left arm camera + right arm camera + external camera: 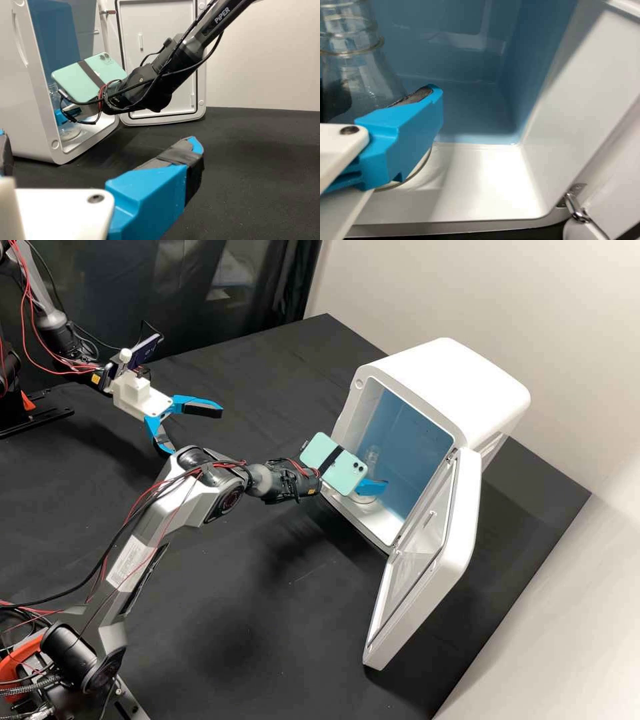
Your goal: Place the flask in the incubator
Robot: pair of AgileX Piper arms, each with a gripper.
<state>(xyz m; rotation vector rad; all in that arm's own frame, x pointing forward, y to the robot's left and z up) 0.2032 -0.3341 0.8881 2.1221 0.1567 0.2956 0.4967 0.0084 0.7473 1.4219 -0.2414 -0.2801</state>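
Observation:
The white incubator (453,387) with a blue inside stands on the bench's right side, its door (427,560) swung wide open. A clear glass flask (355,75) stands upright on the incubator's white floor, just inside the opening. My right gripper (365,492) is inside the chamber, shut on the flask, with one blue finger (405,130) pressed against the glass cone; the other finger is hidden. In the left wrist view the flask (65,125) shows behind the right arm's wrist. My left gripper (192,430) hangs open and empty over the bench, well left of the incubator.
The right arm (200,493) stretches across the middle of the black bench (280,613) toward the chamber. A mint-green phone (333,463) sits on its wrist at the opening. The open door juts toward the bench's front right edge. A white wall runs behind.

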